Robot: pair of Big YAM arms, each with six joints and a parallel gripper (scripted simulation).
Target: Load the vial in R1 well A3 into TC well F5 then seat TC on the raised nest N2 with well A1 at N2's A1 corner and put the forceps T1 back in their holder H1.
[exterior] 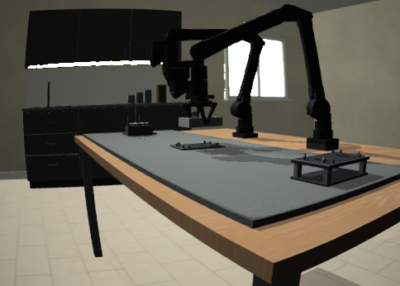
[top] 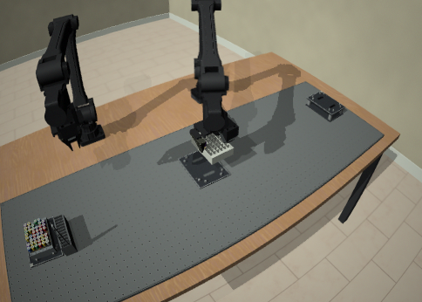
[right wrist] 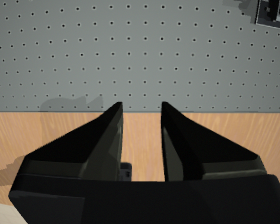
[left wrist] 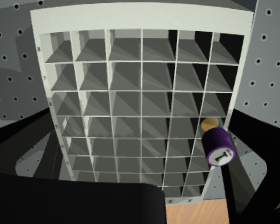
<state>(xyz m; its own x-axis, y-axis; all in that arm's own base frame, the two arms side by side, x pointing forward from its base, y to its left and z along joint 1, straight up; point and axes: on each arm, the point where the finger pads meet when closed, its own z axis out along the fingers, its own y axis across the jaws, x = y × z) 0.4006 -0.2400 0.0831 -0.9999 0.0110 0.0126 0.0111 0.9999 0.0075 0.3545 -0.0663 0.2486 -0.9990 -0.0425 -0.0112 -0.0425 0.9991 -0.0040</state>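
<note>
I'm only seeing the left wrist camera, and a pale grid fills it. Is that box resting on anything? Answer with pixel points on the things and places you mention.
Observer: No. The exterior view shows the box [top: 222, 155] [exterior: 188, 122] [left wrist: 142, 19] in the air, with a gap above the low nest [top: 205, 172] [exterior: 196, 146].

Visitor: Is the other arm holding something too?

Observer: No, the right pincer [top: 77, 147] [exterior: 178, 95] [right wrist: 142, 111] has nothing between its parted fingers.

Visitor: Is there another stand?

Observer: Yes, a raised nest [top: 326, 104] [exterior: 328, 162] on legs, with no box on it.

Sunlit glare whitens the window [exterior: 257, 69] as long soft shadows cross the bench [top: 244, 229] [exterior: 231, 246]; dark arms lose detail, vial caps blur.
</note>
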